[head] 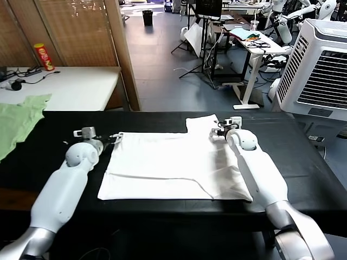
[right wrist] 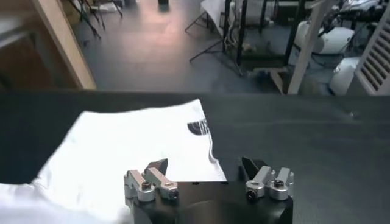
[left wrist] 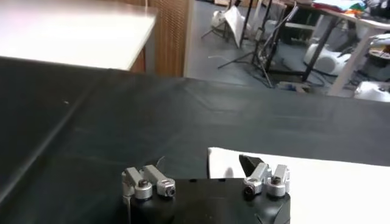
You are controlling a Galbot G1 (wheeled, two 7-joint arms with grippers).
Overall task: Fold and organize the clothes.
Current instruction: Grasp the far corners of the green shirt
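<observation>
- The left gripper (head: 115, 137) sits low at the far-left corner of the white T-shirt (head: 173, 165). In its wrist view its jaws stand wide apart, straddling that corner; one finger (left wrist: 266, 177) is over the white cloth, the other over bare black table (head: 303, 179). Nothing is clamped.
- The right gripper (head: 221, 130) rests at the shirt's far-right part, beside the short sleeve (head: 203, 123) that sticks out toward 12 o'clock. Its jaws are also spread wide, with the sleeve edge between them; whether the fingertips touch the fabric I cannot tell.
- The T-shirt lies nearly flat in the middle of the table, a folded layer's edge running across its near half and a small dark logo (right wrist: 198, 127) on the sleeve.
- My judgement: the garment is laid out and partly squared, but only one lengthwise fold is made, so most of the task remains.
- A pale green garment (head: 19, 122) lies at 9 o'clock, well apart from the shirt.
- A red canister (head: 44, 57) stands on the white table (head: 81, 86) at 11 o'clock.
</observation>
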